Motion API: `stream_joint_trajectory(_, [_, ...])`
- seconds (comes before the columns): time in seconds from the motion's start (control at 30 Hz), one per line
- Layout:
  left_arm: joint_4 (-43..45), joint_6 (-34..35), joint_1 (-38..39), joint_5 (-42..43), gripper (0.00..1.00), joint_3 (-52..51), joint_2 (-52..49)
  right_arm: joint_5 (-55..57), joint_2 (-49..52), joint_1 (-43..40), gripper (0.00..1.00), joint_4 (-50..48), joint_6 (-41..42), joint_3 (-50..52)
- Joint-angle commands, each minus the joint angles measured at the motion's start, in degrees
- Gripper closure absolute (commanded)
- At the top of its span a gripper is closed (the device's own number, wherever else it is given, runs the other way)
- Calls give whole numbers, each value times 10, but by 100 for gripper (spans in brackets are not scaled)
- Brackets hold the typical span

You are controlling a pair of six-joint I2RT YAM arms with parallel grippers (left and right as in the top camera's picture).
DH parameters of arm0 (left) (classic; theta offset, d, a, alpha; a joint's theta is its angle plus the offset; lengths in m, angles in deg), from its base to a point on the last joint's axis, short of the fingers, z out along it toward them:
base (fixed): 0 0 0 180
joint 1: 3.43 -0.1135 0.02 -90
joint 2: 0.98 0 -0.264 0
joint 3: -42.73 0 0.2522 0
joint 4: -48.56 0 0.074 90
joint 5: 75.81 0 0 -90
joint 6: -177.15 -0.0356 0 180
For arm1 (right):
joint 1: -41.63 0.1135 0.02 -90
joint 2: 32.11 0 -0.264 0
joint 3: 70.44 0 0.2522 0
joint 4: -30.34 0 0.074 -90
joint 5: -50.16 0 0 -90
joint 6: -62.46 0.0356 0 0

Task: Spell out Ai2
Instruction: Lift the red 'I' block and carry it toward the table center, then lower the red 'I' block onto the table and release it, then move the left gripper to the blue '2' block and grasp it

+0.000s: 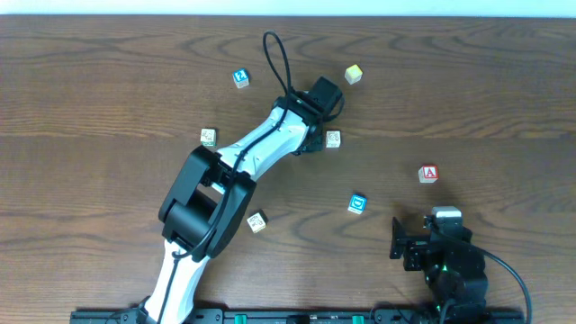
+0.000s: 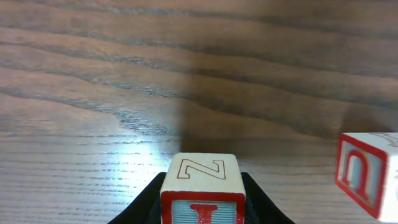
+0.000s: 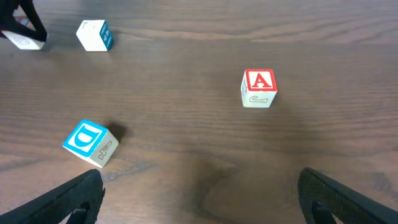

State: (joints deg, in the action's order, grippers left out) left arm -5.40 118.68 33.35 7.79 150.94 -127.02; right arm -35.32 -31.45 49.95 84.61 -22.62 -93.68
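**Left gripper [image 2: 200, 200] clamped, right gripper [image 3: 205, 193] wide**

A Z-and-I block [image 2: 200, 169] is gripped between the left fingers [image 2: 149, 202], with a red-edged block [image 2: 367, 174] just to its right. The right jaws are spread wide, holding nothing; the red A block [image 3: 259, 88] lies ahead on the table [image 3: 186, 93].
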Motion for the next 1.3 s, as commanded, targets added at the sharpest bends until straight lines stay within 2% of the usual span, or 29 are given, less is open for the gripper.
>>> stream_joint_trajectory(0.0, [0, 7, -1, 7, 87, 9, -22, -2, -4, -5, 1, 2, -7, 3])
stream_joint_trajectory(0.1, [1, 7, -1, 11, 88, 9, -31, -3, -4, -5, 1, 2, -7, 3])
stream_joint_trajectory(0.2, [4, 7, -1, 16, 83, 9, -33, -3, -4, -5, 1, 2, -7, 3])
stream_joint_trajectory(0.27, [6, 6, -1, 16, 56, 9, -33, -3, -4, -5, 1, 2, -7, 3])
stream_joint_trajectory(0.3, [5, 6, -1, 16, 47, 9, -33, -2, -4, -5, 1, 2, -7, 3])
stream_joint_trajectory(0.4, [5, 6, -1, 16, 30, 9, -33, -3, -4, -5, 1, 2, -7, 3])
stream_joint_trajectory(0.6, [4, -20, -8, 12, 30, 16, -27, -2, -4, -5, 1, 2, -7, 3])
stream_joint_trajectory(0.83, [-1, -73, -56, -54, 29, 83, 25, -3, -4, -5, 1, 2, -7, 3])
stream_joint_trajectory(0.93, [11, -73, -86, -93, 31, 122, 43, -3, -4, -5, 1, 2, -7, 3])
stream_joint_trajectory(1.07, [57, -63, -130, -92, 39, 141, 37, -2, -4, -5, 0, 2, -7, 3])
stream_joint_trajectory(1.27, [81, -62, -191, -83, 36, 172, -17, -3, -4, -5, 1, 2, -7, 3])
